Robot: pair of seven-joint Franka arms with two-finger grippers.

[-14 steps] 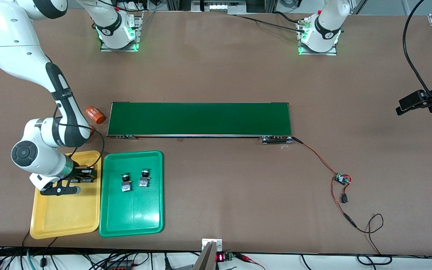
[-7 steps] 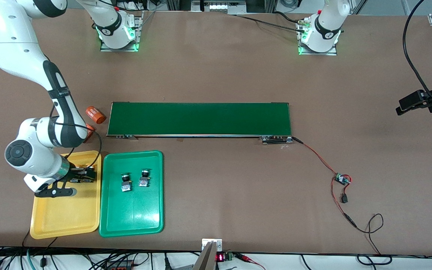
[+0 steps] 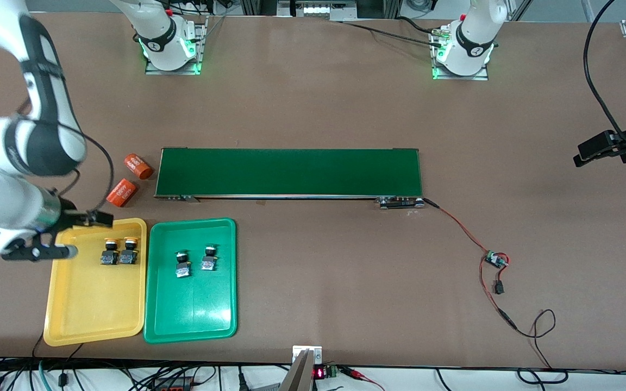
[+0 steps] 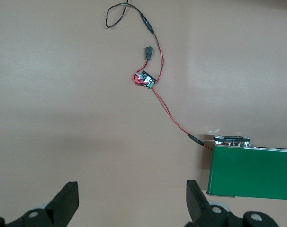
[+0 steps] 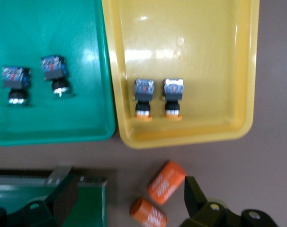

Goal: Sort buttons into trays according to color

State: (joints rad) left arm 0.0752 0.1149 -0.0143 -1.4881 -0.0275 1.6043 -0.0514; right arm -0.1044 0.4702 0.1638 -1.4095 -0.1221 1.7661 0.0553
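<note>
Four buttons were sorted: two yellow-capped buttons [image 3: 119,251] lay in the yellow tray [image 3: 93,315], two green-capped buttons [image 3: 195,260] in the green tray [image 3: 191,317]. The right gripper [image 3: 66,234] was held over the yellow tray's edge, fingers [image 5: 194,194] spread wide and empty; the left gripper [image 4: 129,201] waited, likewise open and empty, over bare bench [image 3: 313,98]. A low sweep could catch the tray rim and scatter the buttons.

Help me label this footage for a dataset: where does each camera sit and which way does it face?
Front view: high, facing the robots; shows both bases, the right gripper open by the yellow tray, the left gripper waiting.
Left wrist view: looks down past its open fingers at bare table, red wiring, the conveyor belt.
Right wrist view: looks down past its fingers at both trays.
Shared: the green tray, front and right wrist.
</note>
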